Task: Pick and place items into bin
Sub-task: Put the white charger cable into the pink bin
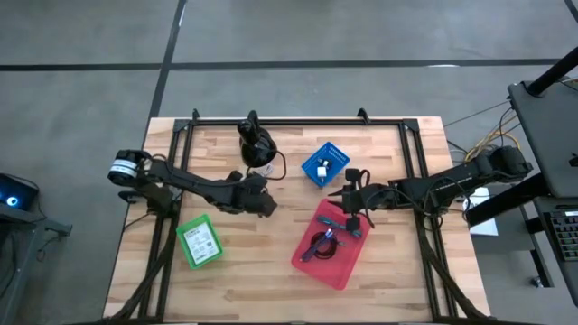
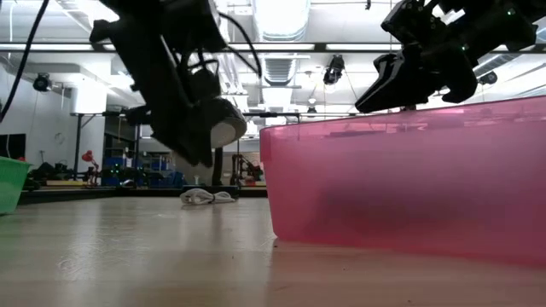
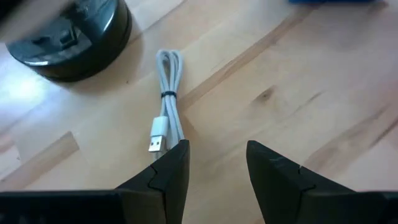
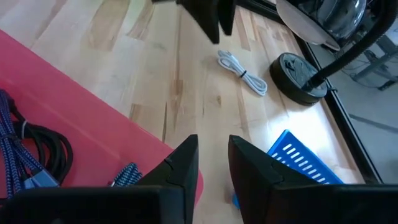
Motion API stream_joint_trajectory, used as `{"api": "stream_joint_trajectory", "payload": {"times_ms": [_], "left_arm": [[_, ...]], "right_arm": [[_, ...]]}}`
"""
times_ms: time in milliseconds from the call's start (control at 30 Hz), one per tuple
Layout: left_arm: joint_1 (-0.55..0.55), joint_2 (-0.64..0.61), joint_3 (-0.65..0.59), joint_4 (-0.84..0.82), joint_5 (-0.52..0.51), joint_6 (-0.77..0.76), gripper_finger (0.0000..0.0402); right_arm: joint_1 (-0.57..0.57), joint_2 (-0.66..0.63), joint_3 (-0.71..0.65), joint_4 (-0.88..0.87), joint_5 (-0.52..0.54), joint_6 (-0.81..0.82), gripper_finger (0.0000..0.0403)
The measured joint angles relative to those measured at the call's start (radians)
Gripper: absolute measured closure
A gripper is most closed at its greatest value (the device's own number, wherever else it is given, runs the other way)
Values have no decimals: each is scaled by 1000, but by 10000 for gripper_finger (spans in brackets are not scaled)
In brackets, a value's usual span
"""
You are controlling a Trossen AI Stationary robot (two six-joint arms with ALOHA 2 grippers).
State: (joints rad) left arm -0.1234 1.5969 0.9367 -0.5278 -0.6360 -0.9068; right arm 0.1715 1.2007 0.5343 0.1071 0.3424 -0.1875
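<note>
Left gripper (image 3: 214,165), fingers parted and empty, hovers by the white cable (image 3: 166,99) at centre frame; blue cable (image 4: 15,149) and black cable (image 4: 43,146) are binned already in the red bin (image 1: 348,262).

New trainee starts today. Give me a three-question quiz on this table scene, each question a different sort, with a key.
1. True or false: the white cable already lies in the red bin.
2. Which hand is nearest the white cable? A) left hand B) right hand
3. Fill in: inside the red bin lie a black cable and a ____ braided cable.

Key: 1 false, it lies on the table beside the black stand. 2 A, its open fingers are just short of the plug end. 3 blue.
</note>
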Motion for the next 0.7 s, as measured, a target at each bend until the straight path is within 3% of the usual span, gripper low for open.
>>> {"api": "stream_joint_trajectory", "payload": {"times_ms": [500,700], "left_arm": [[5,33,-23,30,-73,-135,258],[6,33,-73,113,-88,-137,258]], "right_arm": [[0,0,-6,5,0,3,333],[0,0,-11,4,0,4,330]]}}
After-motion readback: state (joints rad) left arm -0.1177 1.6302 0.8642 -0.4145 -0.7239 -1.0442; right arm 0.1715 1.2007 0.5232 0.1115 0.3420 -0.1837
